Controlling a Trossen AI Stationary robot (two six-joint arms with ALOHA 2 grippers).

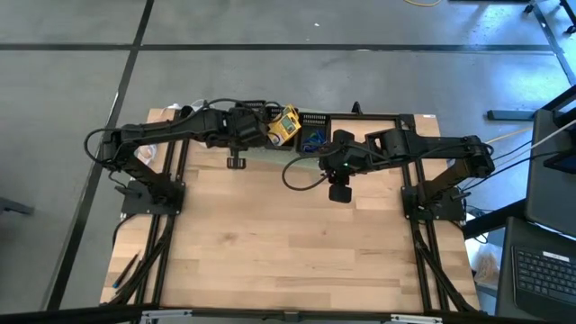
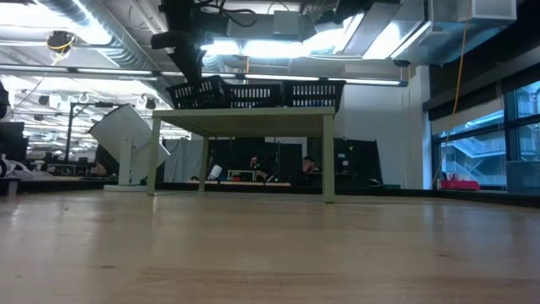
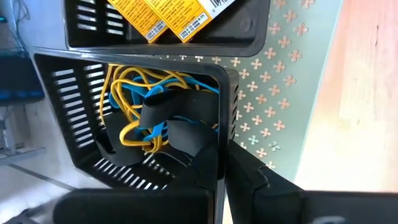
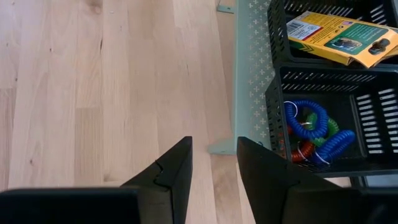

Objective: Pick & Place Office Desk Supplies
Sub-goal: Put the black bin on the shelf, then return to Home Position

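On the pale green perforated riser (image 4: 252, 74) at the table's far edge stand black slotted baskets (image 1: 315, 120). One basket holds yellow-green card boxes (image 4: 336, 37). Another holds blue, green and red coiled loops (image 4: 311, 130). A third holds tangled yellow and blue bands (image 3: 140, 93) and a dark folded piece (image 3: 165, 109). My left gripper (image 3: 221, 158) is shut at that third basket's wall. My right gripper (image 4: 214, 158) hangs open over bare wood in front of the riser, with nothing between its fingers. My left gripper has its shut fingers at the upright wall (image 3: 221, 118) of the basket with the yellow and blue bands, slanting down from the near side. I cannot tell whether they touch the wall or the dark piece inside.
In the low view the riser (image 2: 245, 114) stands like a small table with the baskets (image 2: 253, 91) on top. A white tilted object (image 2: 126, 143) stands to its left. The wooden table (image 1: 288, 243) lies between the arms and the near edge.
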